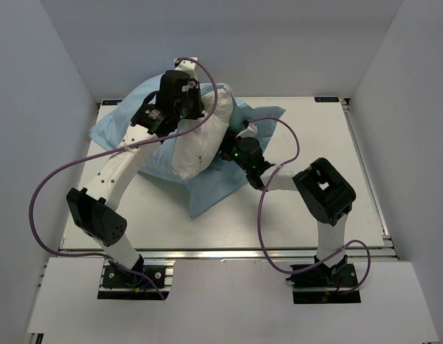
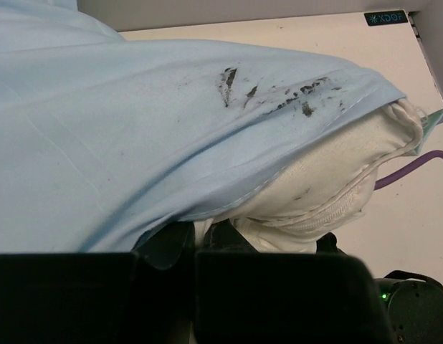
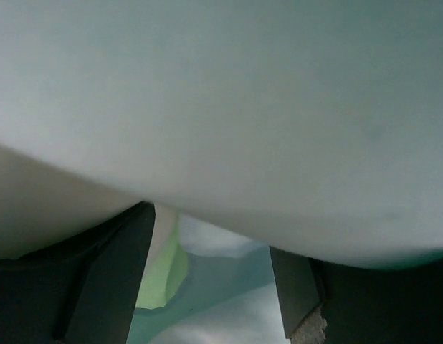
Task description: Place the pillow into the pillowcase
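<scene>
The white pillow (image 1: 198, 140) stands tilted at the table's back left, partly wrapped by the light blue pillowcase (image 1: 128, 132). My left gripper (image 1: 193, 107) is at the pillow's upper end. In the left wrist view its jaws (image 2: 195, 233) are shut on a fold of white pillow (image 2: 329, 186) fabric. The pillowcase (image 2: 121, 143) hem lies over the left finger and has dark smudges. My right gripper (image 1: 227, 149) is pressed against the pillow's right side. In the right wrist view it (image 3: 211, 236) is open, with the pillow (image 3: 229, 107) bulging over it and green-blue pillowcase (image 3: 207, 301) cloth below.
Part of the pillowcase (image 1: 214, 190) spreads flat toward the table's (image 1: 315, 208) middle front. Purple cables (image 1: 279, 136) loop over both arms. Grey walls close in the table on the left, back and right.
</scene>
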Motion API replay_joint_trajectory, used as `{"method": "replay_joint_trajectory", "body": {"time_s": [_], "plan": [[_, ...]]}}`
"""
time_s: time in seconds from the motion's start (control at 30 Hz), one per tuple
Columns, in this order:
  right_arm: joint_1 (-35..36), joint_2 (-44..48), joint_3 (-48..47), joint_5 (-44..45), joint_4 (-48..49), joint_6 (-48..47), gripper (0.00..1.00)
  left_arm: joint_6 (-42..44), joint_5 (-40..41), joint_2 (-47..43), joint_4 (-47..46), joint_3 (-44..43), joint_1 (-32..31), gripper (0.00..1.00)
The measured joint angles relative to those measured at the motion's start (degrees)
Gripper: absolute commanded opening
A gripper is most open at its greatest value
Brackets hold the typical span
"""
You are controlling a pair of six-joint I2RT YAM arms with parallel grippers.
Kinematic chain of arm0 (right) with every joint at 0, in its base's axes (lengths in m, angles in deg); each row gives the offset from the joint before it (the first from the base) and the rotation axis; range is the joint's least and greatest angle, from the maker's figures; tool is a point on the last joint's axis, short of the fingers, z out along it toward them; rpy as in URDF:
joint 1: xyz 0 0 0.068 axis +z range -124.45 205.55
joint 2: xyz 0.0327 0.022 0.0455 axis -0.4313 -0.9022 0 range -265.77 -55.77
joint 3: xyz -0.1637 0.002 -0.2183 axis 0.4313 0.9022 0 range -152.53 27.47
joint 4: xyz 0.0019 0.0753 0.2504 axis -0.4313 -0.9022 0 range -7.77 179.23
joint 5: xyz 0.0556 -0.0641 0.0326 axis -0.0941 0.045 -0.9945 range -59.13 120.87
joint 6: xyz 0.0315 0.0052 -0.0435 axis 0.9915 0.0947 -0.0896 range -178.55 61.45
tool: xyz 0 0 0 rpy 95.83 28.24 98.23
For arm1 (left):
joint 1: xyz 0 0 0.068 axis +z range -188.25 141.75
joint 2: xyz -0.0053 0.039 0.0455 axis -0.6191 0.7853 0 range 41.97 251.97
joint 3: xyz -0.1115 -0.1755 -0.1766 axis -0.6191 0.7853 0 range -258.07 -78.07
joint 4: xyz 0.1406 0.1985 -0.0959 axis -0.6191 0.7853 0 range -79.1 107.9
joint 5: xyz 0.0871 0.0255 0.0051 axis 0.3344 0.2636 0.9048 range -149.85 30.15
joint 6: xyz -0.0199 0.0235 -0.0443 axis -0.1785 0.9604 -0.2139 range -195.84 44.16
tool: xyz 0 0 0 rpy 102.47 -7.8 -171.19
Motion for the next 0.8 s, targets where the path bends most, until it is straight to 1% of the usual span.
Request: {"method": "replay_joint_trajectory", "body": {"time_s": [0.17,0.27,0.33,0.4,0.43,0.47,0.5,0.53,0.63,0.7,0.8], "plan": [[-0.09,-3.06,-1.36,-4.48,6.51,-0.55,0.66,-0.02,1.14,-0.68,0.07,-0.57,0.15,0.0],[-0.02,-5.9,-5.64,-4.35,5.01,-0.24,0.66,-0.11,1.4,-0.96,0.74,-1.36,0.26,0.0],[0.0,-7.34,-8.26,-3.56,4.2,0.5,0.63,-0.11,1.7,-0.98,0.9,-2.12,0.26,0.0],[0.02,-8.46,-10.01,-3.17,4.57,0.98,0.46,-0.13,1.9,-1.14,0.83,-2.45,0.26,0.0],[0.02,-8.9,-10.62,-3.28,4.79,1.11,0.35,-0.15,2.01,-1.44,0.85,-2.47,0.28,0.0],[0.02,-9.18,-10.99,-3.5,5.07,1.46,0.13,-0.15,2.12,-1.6,0.87,-2.47,0.31,0.0],[0.02,-9.44,-11.37,-3.89,5.46,1.73,0.03,-0.15,2.29,-1.68,0.9,-2.47,0.31,0.0],[0.02,-9.55,-11.45,-4.44,5.88,2.45,0.0,-0.15,2.64,-1.75,0.92,-2.47,0.31,0.0],[0.0,-8.98,-10.45,-5.62,6.47,2.34,0.0,-0.22,3.39,-1.75,1.05,-2.47,0.2,0.0],[-0.46,-7.17,-7.54,-6.93,6.43,2.23,0.0,-0.37,3.98,-1.75,1.07,-2.45,0.22,0.0],[-1.75,-2.03,-1.92,-11.96,4.46,2.19,0.0,-0.59,5.05,-1.7,0.98,-2.27,0.2,0.0]]}}
